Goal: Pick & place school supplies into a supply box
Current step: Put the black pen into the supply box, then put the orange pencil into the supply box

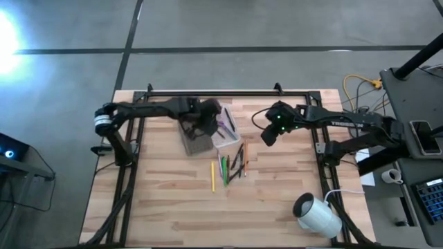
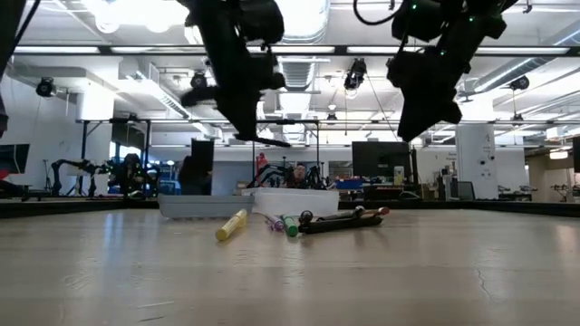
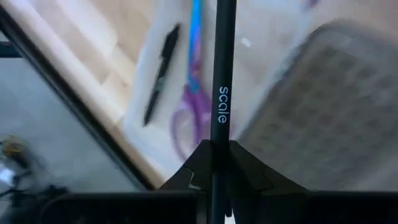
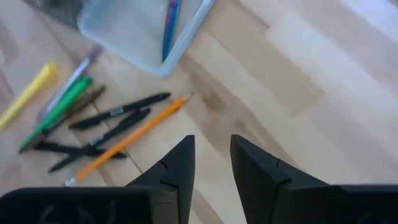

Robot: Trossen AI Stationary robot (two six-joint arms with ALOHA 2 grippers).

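Observation:
My left gripper (image 3: 214, 152) hangs above the clear supply box tray (image 1: 229, 133) near the table's far middle, shut on a black pen (image 3: 222, 74). Inside the tray lie purple-handled scissors (image 3: 188, 112) and another black pen (image 3: 161, 71). The grey textured lid (image 3: 336, 99) lies flat beside the tray, on its left. My right gripper (image 4: 211, 155) is open and hovers right of the tray, above the loose supplies (image 1: 232, 164): a yellow pen (image 4: 28, 93), a green pen (image 4: 59, 106), dark pens and an orange pencil (image 4: 137, 130), all flat on the table. My left gripper pinches the black pen between its two fingers (image 3: 249, 168), on the shaft just behind the printed word (image 3: 222, 134). The pen runs forward out of the fingers, along them. It is lifted clear, slanting over the tray and lid (image 2: 272, 141).
A white hollow container lies at the table's near right corner. The near half of the wooden table (image 1: 173, 214) is mostly bare. Black frame rails (image 1: 214, 91) run along the far edge and both sides.

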